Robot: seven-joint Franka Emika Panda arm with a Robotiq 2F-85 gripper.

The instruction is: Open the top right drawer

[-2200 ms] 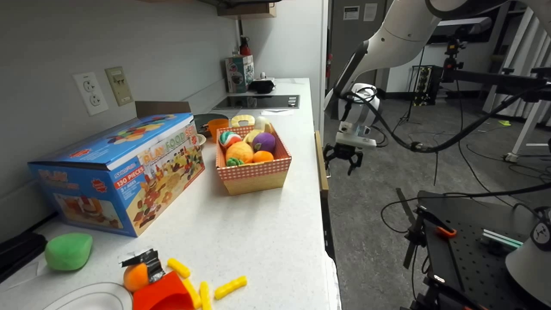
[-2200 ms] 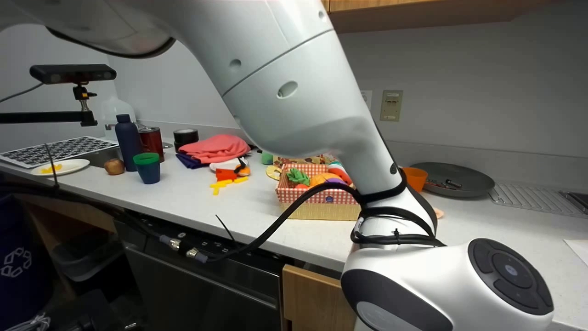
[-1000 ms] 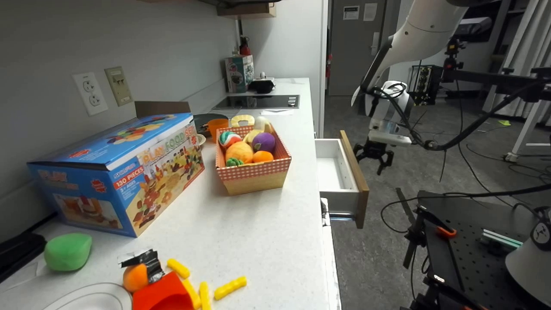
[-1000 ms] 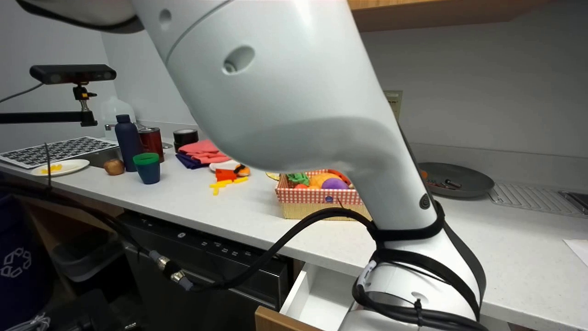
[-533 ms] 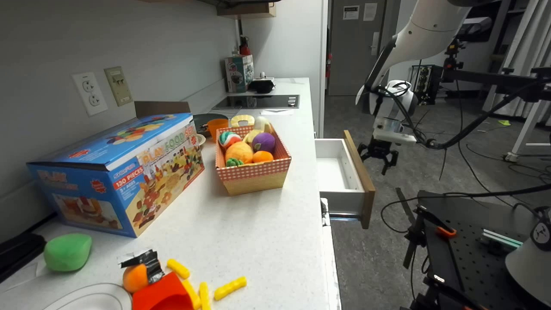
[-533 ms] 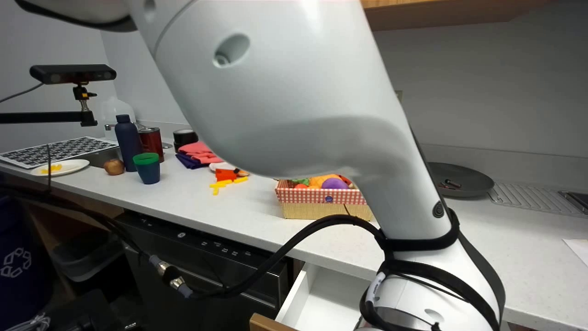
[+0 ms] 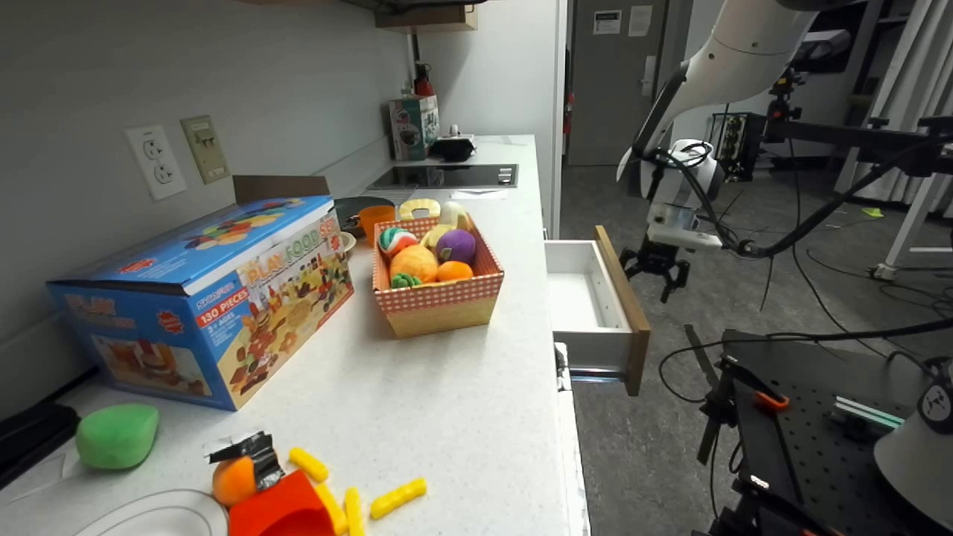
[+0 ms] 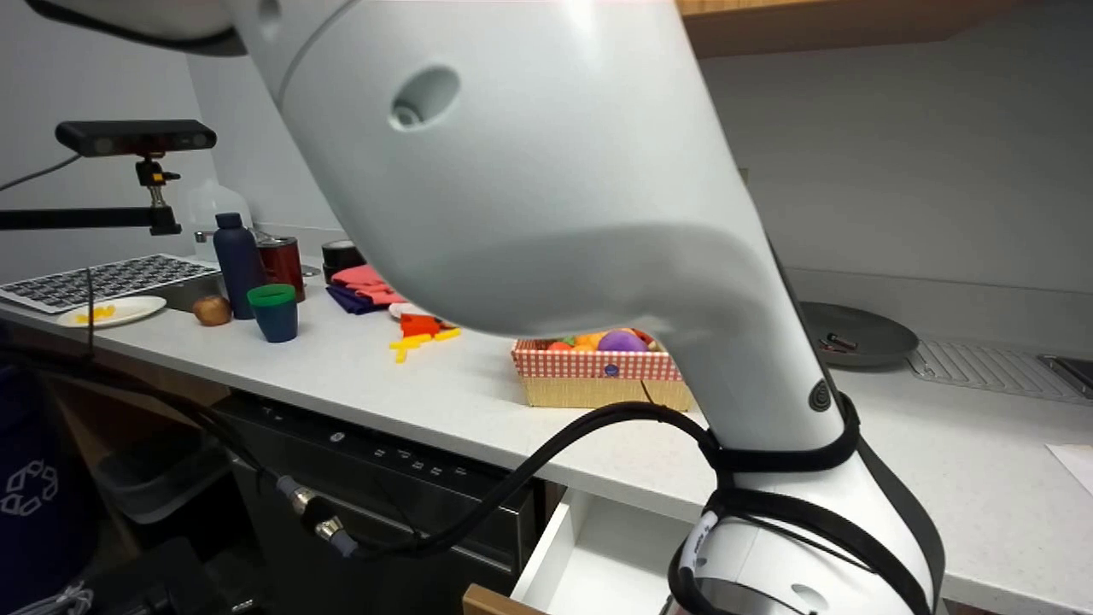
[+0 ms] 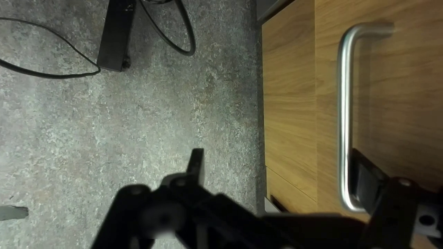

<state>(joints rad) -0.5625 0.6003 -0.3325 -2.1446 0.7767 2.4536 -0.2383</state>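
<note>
Reckon the opening nearly complete. See in both exterior views the top right drawer (image 7: 582, 301), shallow, with white sides and bottom and a tan wood-grain front (image 7: 622, 281), standing well out from under the white speckled table (image 7: 417, 394), at three o'clock from the red-gingham and straw-coloured fruit basket (image 7: 443, 318). Sits directly below the table edge, so taken as the upper one; cannot confirm "right". Cannot judge any remaining travel.

In the wrist view, find the jaws of the black gripper (image 9: 277, 157) spread wide, clamped on nothing: one jaw at seven o'clock over the mottled grey floor (image 9: 131, 114), the other at four o'clock, hooked behind the silver metal bar handle (image 9: 345, 103) near its six o'clock end. By guess, left to do: perhaps a last short pull, then unhook and back away.

In an exterior view, read "PLAY FOOD SET" and "130 PIECES" on the blue printed cardboard box (image 7: 216, 305) at nine o'clock; cannot make out the brand. Cannot read the teal-and-white carton (image 7: 412, 126) at eleven, nor the pale paper notices (image 7: 607, 21) on the tall grey door (image 7: 610, 104) at one. Also in an exterior view, note white recycling arrows (image 8: 32, 493) on the dark blue bin (image 8: 43, 551) at eight o'clock; cannot read the round emblem (image 8: 338, 437) on the black dishwasher (image 8: 384, 521), nor the round blue badge (image 8: 612, 370) on the basket.
</note>
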